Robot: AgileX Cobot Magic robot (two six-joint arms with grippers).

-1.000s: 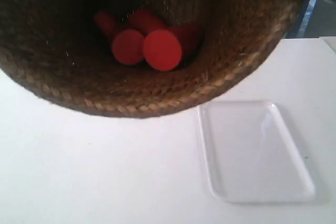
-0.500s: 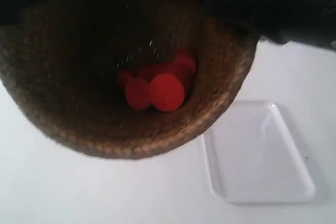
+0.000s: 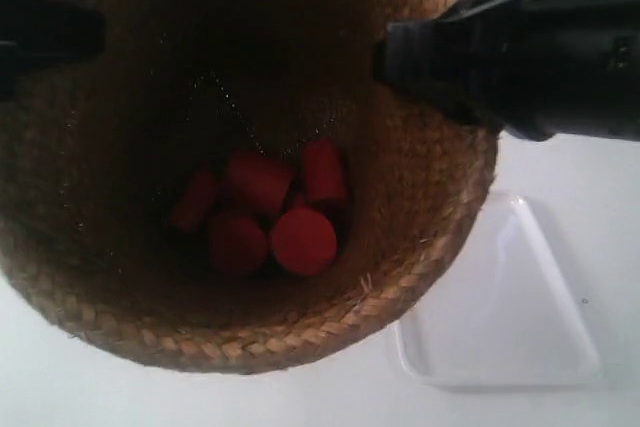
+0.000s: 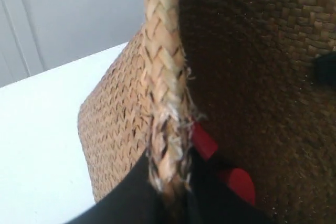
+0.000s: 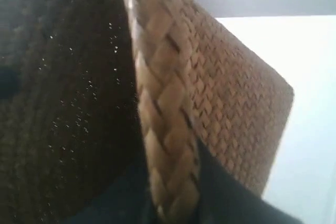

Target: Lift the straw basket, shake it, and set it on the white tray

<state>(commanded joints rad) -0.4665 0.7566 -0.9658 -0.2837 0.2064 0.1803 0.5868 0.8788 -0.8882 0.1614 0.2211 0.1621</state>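
The straw basket (image 3: 420, 277) hangs in the air close to the exterior camera, mouth up, with several red cylinders (image 3: 265, 212) on its dark bottom. Its lower right edge overlaps the white tray (image 3: 530, 327) on the table. My left gripper (image 4: 170, 192) is shut on the braided rim (image 4: 163, 77), one finger outside and one inside. On the opposite rim (image 5: 163, 103) my right gripper (image 5: 176, 203) is shut the same way. In the exterior view the black arm (image 3: 520, 57) on the right reaches onto the rim; another dark arm (image 3: 40, 32) shows at the left edge.
The white table (image 3: 560, 167) lies under everything. A pale wall (image 4: 79, 14) stands behind it. Part of the tray is hidden by the basket.
The basket has moved down in the exterior view and levelled out; the red cylinders slid toward the lower part of its bottom. The arm at the right has come further into view.
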